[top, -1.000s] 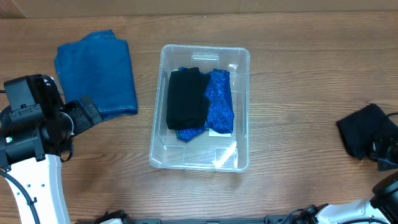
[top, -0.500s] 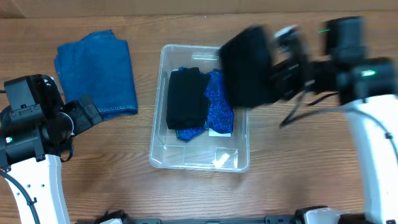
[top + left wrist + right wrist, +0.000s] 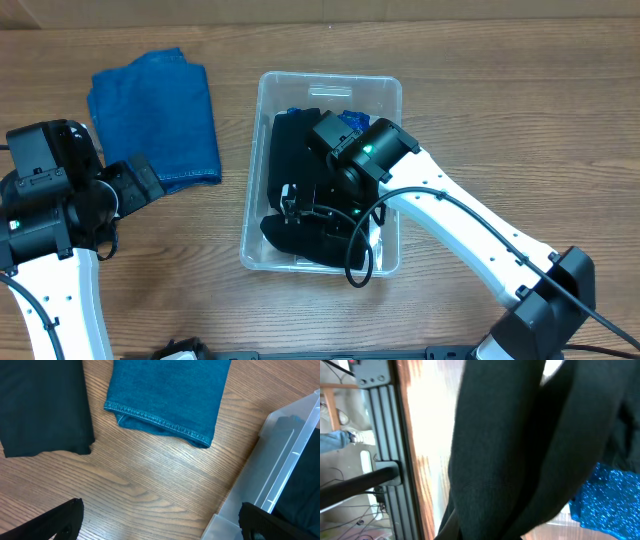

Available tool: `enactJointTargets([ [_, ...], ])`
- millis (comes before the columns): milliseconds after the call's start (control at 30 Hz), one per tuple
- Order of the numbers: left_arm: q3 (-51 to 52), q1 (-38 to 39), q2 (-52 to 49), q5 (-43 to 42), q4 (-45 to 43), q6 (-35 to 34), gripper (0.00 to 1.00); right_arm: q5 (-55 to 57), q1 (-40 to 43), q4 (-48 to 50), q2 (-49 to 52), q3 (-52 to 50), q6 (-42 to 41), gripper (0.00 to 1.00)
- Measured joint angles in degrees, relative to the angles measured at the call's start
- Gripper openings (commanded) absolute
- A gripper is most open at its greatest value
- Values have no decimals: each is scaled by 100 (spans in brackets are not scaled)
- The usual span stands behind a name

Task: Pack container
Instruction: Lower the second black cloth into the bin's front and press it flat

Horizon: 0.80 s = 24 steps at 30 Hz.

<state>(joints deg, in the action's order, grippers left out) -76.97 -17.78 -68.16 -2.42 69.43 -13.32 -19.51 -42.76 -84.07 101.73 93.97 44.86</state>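
The clear container (image 3: 330,79) stands mid-table and its corner shows in the left wrist view (image 3: 280,460). Inside lie a folded black cloth (image 3: 295,150) and a sparkly blue cloth (image 3: 352,120), which also shows in the right wrist view (image 3: 607,495). My right gripper (image 3: 312,213) is down inside the container's front half, shut on a black garment (image 3: 300,242). That garment fills the right wrist view (image 3: 520,450) and hides the fingers. My left gripper (image 3: 160,525) is open and empty over bare table, left of the container.
Folded blue denim (image 3: 155,115) lies at the back left, and its hem shows in the left wrist view (image 3: 170,395). A flat black cloth-like shape (image 3: 45,405) lies beside it. A black frame rail (image 3: 385,435) runs along the table's front edge.
My right arm swung in from the far right with the black garment, crossed above the container and lowered it into the front half. The left arm has not moved.
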Motion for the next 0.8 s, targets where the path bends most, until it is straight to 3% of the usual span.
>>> enactJointTargets([
  [33, 0, 0, 0, 0, -2, 0, 100, 118, 48, 72, 61, 0, 0, 75],
  [67, 0, 0, 0, 0, -7, 0, 100, 254, 131, 247, 131, -2, -35, 100],
  [233, 0, 0, 0, -2, -17, 0, 100, 1528, 1132, 1574, 501, -15, -1580, 100],
  [300, 0, 0, 0, 0, -15, 0, 100, 2188, 1563, 1655, 501, -15, -2463, 100],
  [433, 0, 0, 0, 0, -17, 0, 100, 2756, 1567, 1661, 363, -13, -3171, 100],
  [600, -2, 0, 0, 2, -13, 0, 100, 2894, 1038, 2317, -835, -39, -3504, 100],
  [667, 0, 0, 0, 4, -2, 0, 100, 2876, 1220, 2627, -1609, -33, -3899, 100],
  [700, 0, 0, 0, 4, 2, 0, 100, 2774, 1484, 2662, -1915, -22, -4050, 82],
  [733, -2, 0, 0, 4, 4, 0, 100, 2566, 1869, 2597, -2170, 0, -4177, 27],
  [767, 0, 0, 0, 4, 2, 0, 100, 2087, 2380, 2291, -2326, 37, -4299, 4],
  [800, 0, 0, 0, 4, 2, 0, 100, 1818, 2496, 2065, -2302, 39, -4336, 4],
])
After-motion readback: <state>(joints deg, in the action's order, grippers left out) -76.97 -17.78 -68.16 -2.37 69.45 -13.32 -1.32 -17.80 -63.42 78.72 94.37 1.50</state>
